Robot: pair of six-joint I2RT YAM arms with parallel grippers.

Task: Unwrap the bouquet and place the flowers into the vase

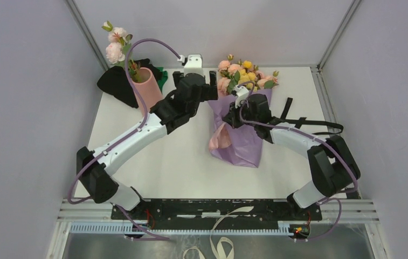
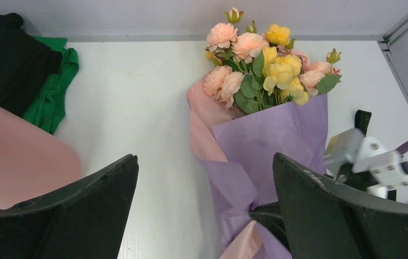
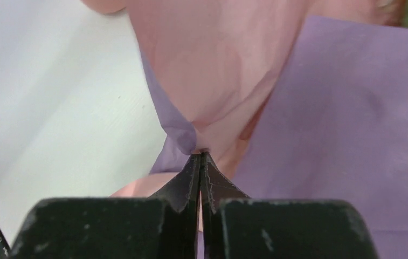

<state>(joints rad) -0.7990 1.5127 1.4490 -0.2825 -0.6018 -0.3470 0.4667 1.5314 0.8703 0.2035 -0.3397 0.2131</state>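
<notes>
While the bouquet point(image 1: 242, 140) lay on the white desk point(image 1: 180, 162) right of centre, with its narrow end toward the arms and its flowers point(image 2: 266, 65) toward the back wall, the right claw point(image 3: 200, 162) was clenched on a fold of its paper wrap. In the right wrist view the two tips met with no gap, and lilac and pink paper was drawn to a point right at them. The peach roses and yellow blooms sat bunched in the open mouth of the cone, which was lilac outside, with pink lining showing along its left edge.

The left claw point(image 2: 204, 162) hung released above the desk, just left of the bouquet, its jaws spread wide and holding nothing.

The vase point(image 1: 149, 89) stood upright at the back left of the desk, well apart from the bouquet. A pale pink sprig point(image 1: 114, 48) rose out of it. A black cloth point(image 1: 116, 83) lay against its left side, and a green cloth point(image 2: 53, 91) showed behind its right side. A black ribbon point(image 1: 320, 125) lay in loose loops on the desk to the right of the bouquet.
</notes>
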